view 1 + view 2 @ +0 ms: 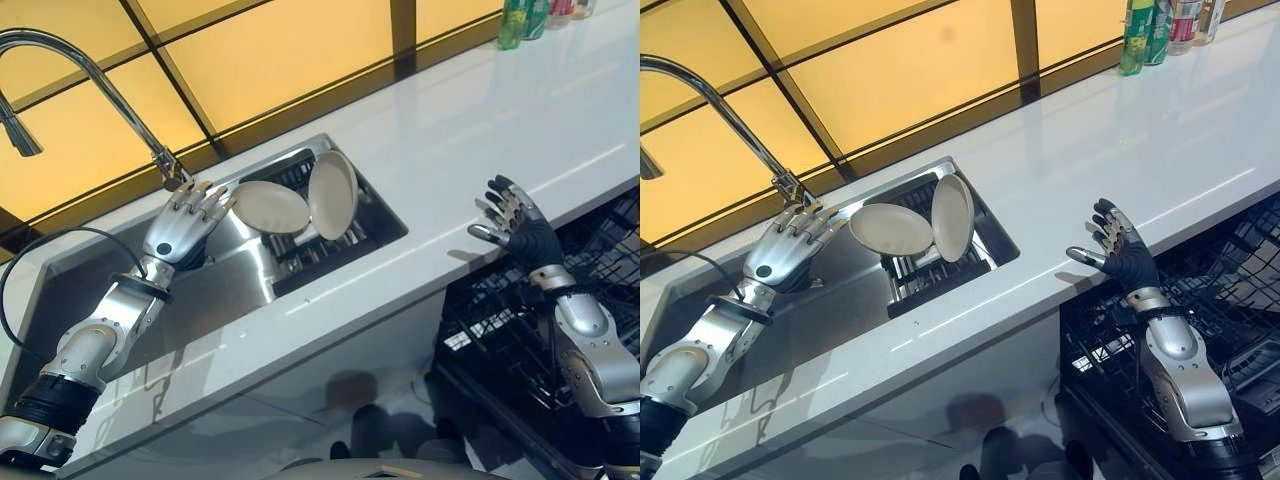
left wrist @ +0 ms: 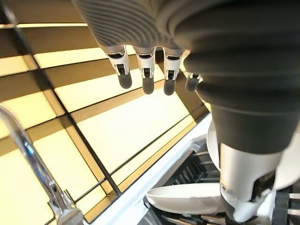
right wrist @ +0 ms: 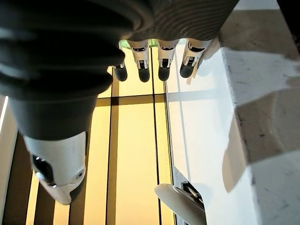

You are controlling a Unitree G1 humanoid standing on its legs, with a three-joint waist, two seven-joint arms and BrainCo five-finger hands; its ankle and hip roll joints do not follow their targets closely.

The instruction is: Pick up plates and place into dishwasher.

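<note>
Two plates [image 1: 272,206] propped in the sink rack [image 1: 300,250], centre frame; left hand [image 1: 185,225] spread beside them, right hand [image 1: 515,225] spread at right, nothing grasped; a leaning plate could be toppled by misjudged contact

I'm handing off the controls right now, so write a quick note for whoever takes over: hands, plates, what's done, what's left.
Left hand: open, fingers spread over the sink, just short of the nearer plate; it holds nothing.
Right hand: open and empty, raised over the counter edge above the dishwasher rack.
Plates: the nearer plate and a second plate both stand tilted in the dark drying rack in the sink's right section.
Done: no plate is gripped, and I see none in the dishwasher rack.
Left: grasp each plate and place it into the dishwasher rack.
</note>
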